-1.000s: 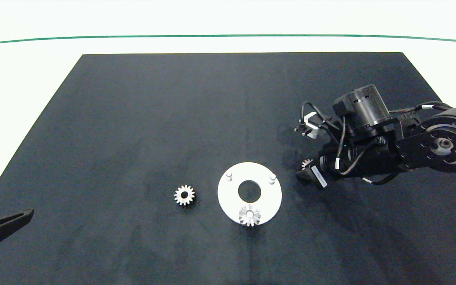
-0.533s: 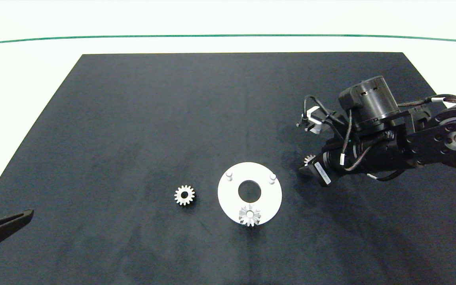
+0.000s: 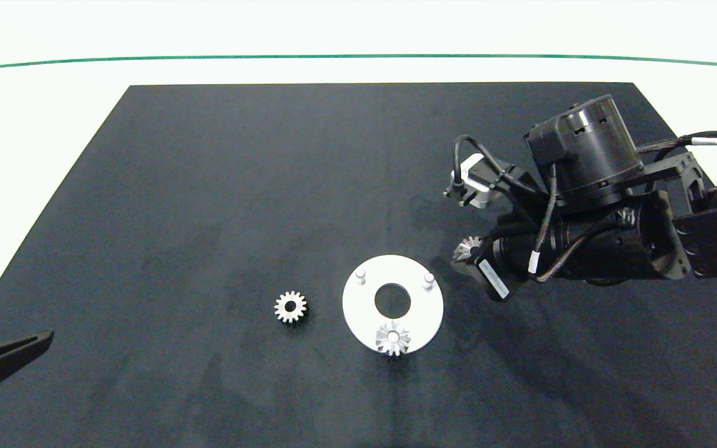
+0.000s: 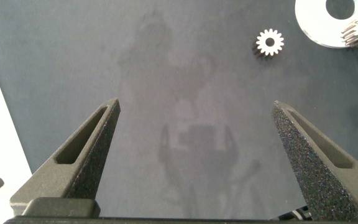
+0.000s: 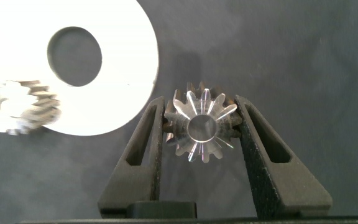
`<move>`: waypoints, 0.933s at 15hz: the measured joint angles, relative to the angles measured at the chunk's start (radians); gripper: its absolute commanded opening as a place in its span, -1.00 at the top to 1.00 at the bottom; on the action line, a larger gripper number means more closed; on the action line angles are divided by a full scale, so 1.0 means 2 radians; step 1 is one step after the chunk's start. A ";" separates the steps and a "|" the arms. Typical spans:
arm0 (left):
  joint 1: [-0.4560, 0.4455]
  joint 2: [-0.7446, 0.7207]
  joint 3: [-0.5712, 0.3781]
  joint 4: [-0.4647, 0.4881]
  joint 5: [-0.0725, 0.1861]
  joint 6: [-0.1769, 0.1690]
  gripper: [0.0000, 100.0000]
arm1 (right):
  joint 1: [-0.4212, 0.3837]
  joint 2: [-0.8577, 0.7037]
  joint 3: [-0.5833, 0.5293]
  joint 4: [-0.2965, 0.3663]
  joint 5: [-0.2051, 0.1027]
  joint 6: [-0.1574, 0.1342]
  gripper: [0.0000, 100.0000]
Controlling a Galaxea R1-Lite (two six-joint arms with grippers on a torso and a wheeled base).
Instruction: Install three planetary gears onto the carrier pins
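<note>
Beside the white disc [image 3: 422, 311], right claw [image 5: 202, 134] clamping a gear [image 5: 201, 127]

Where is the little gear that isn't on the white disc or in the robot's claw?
In the head view, the loose gear lies flat on the black mat, just left of the white disc, apart from it and from both grippers.

A flat white disc [image 3: 421, 311] with whitish pegs [image 3: 428, 278] lay on a plain black mat [image 3: 209, 186]. Three silver-grey gears showed bright pointed teeth: one [image 3: 290, 307] on the mat, one [image 3: 392, 339] on the disc, one [image 5: 202, 126] between the right gripper's [image 5: 202, 134] dark grey fingers [image 5: 260, 149]. The surrounding table [image 3: 35, 124] was white, crossed by a thin green line [image 3: 358, 56].
</note>
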 measured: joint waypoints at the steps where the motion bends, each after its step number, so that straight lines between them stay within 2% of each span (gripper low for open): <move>1: 0.000 0.000 0.000 0.000 0.000 0.000 -1.00 | 0.011 0.002 -0.003 0.004 -0.002 -0.001 0.98; 4: 0.000 0.000 0.000 0.000 0.000 0.000 -1.00 | 0.030 0.009 -0.021 0.035 -0.002 0.000 0.98; 14: 0.000 0.000 0.000 0.000 0.000 0.000 -1.00 | 0.041 0.040 -0.038 0.035 -0.003 0.001 0.98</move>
